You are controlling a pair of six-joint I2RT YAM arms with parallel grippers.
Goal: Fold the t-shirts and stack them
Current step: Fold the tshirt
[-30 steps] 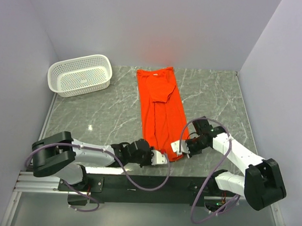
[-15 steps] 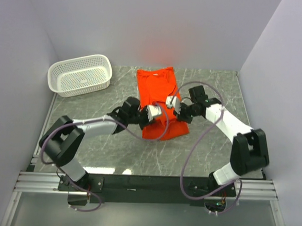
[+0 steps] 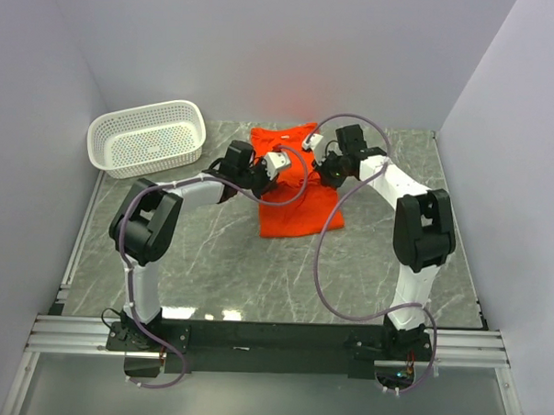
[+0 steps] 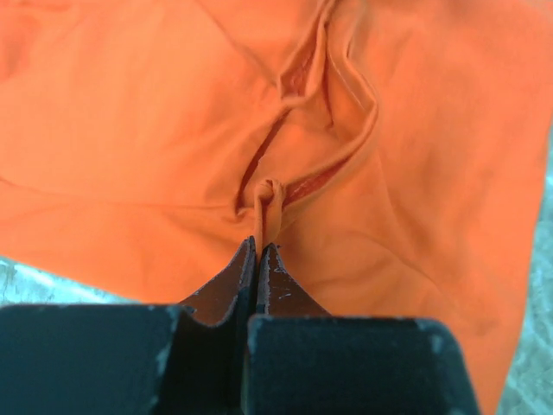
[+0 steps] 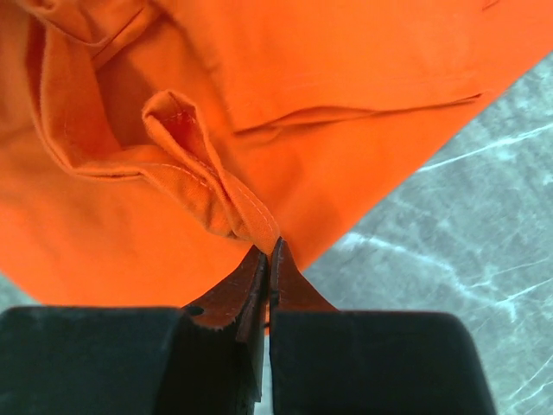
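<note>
The bare grey marble table [image 3: 210,260] fills the near ground. Beyond it the orange-red t-shirt [image 3: 295,213] lies to the right of the white perforated basket [image 3: 195,141], well apart from it and reaching closer to the near table edge than the basket does. The shirt's near part lies as a flat, doubled layer. Its far part, about level with the basket, is bunched where the two arms meet over it.

The left gripper [image 3: 284,162], on the shirt's basket side, has its jaws pressed together on a small pinch of the cloth. In its wrist view a thin twist of t-shirt [image 4: 130,156] sits between the dark fingertips [image 4: 229,281], with creases running away from it.

The right gripper [image 3: 311,146], on the side away from the basket, is likewise clamped on the shirt. Its wrist view shows the jaws closed on a stitched hem [image 5: 233,203], which rises into a loose fold, with marble showing beside the cloth.
</note>
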